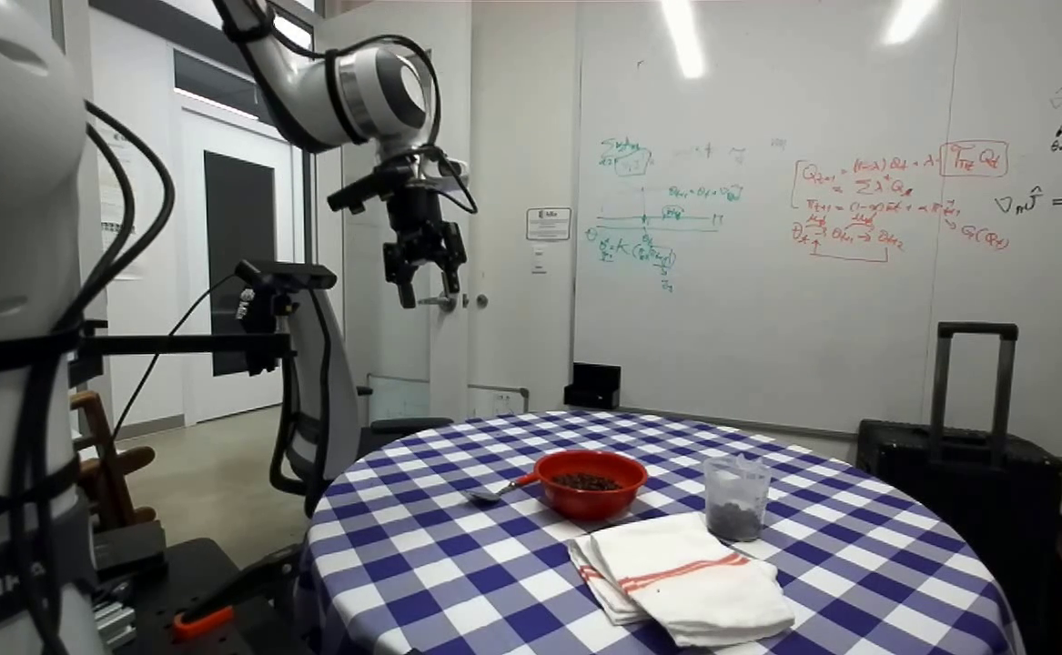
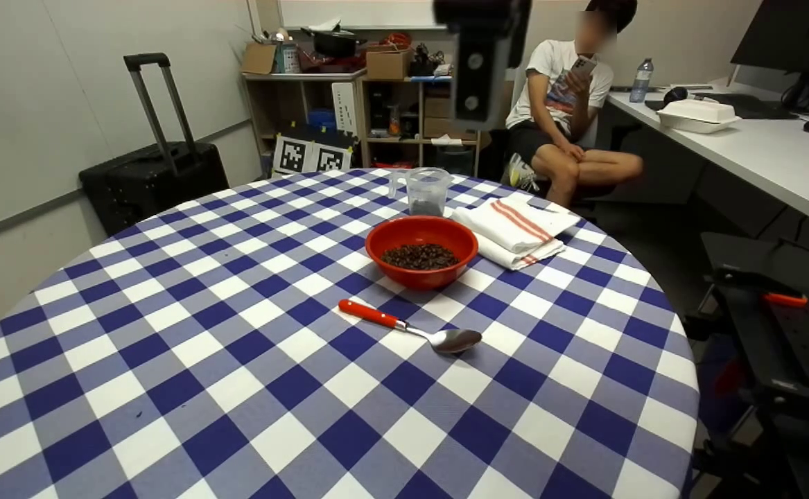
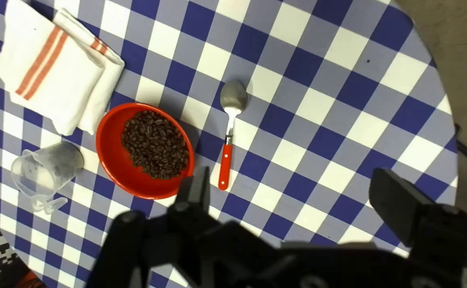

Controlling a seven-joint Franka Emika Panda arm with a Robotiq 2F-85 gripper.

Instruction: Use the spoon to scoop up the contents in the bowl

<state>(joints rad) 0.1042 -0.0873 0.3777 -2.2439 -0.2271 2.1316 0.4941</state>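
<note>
The red bowl (image 1: 590, 503) (image 2: 421, 278) (image 3: 118, 162) stands upright on the checked table and holds dark brown beans (image 1: 585, 482) (image 2: 420, 256) (image 3: 155, 144). The spoon (image 1: 525, 479) (image 2: 371, 314) (image 3: 225, 164) lies flat beside the bowl, apart from it, with a red handle and a metal head. My gripper (image 1: 429, 289) (image 3: 289, 174) is open and empty, high above the table. In the wrist view the spoon's handle end shows close to the left finger, well below it. Only part of the gripper shows at the top of an exterior view (image 2: 475, 83).
A clear measuring cup (image 1: 736, 491) (image 2: 429, 188) (image 3: 59, 164) with dark contents stands near the bowl. A folded white towel with red stripes (image 1: 690, 578) (image 2: 515, 225) (image 3: 49, 68) lies beside both. A black suitcase (image 1: 967, 491) and an office chair (image 1: 321, 409) stand around the table. A person (image 2: 560, 90) sits beyond it.
</note>
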